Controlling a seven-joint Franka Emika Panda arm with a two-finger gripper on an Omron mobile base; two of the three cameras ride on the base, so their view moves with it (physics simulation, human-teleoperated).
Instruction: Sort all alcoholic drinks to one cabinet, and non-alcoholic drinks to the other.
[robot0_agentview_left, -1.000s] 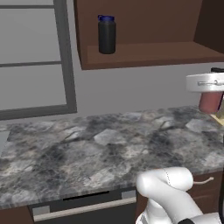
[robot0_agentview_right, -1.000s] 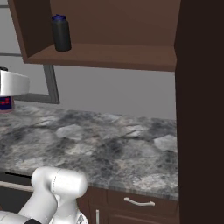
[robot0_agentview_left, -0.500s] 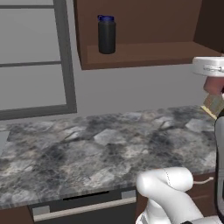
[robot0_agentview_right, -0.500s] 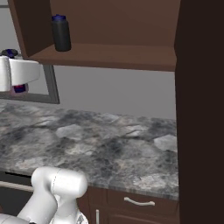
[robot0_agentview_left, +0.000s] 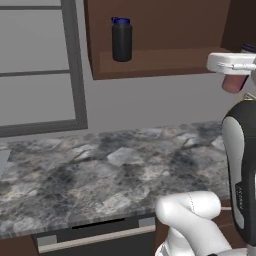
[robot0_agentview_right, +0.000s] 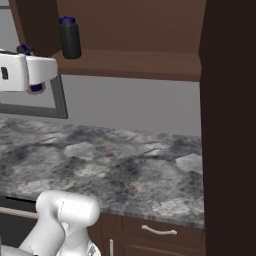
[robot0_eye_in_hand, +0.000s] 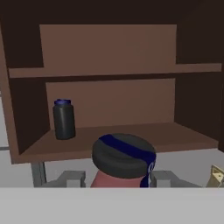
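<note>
The small red bottle (robot0_eye_in_hand: 114, 179) with its dark, blue-striped cap stands upright between my fingers, and my gripper (robot0_eye_in_hand: 118, 178) is shut on it. From the left base it hangs at the far right as a red body (robot0_agentview_left: 232, 83) under the white hand, with the gripper (robot0_agentview_left: 235, 75) just below shelf height. From the right base the gripper (robot0_agentview_right: 34, 85) is at the far left. The black blue-lidded bottle (robot0_agentview_left: 121, 39) (robot0_agentview_right: 70, 38) (robot0_eye_in_hand: 64, 119) stands on the left end of the open cabinet's lower shelf (robot0_eye_in_hand: 175, 135) (robot0_agentview_left: 165, 60) (robot0_agentview_right: 130, 65), straight ahead of my hand.
A grey marble counter (robot0_agentview_left: 110, 170) (robot0_agentview_right: 125, 165) runs below the cabinet. A dark brown panel (robot0_agentview_right: 230, 125) stands tall on the right. A grey-framed window (robot0_agentview_left: 40, 65) is on the left. Drawers with small handles (robot0_agentview_right: 159, 231) sit under the counter.
My hand has risen with the red bottle from just above the counter up to shelf level and moved a little inward. The black bottle has stayed in place.
</note>
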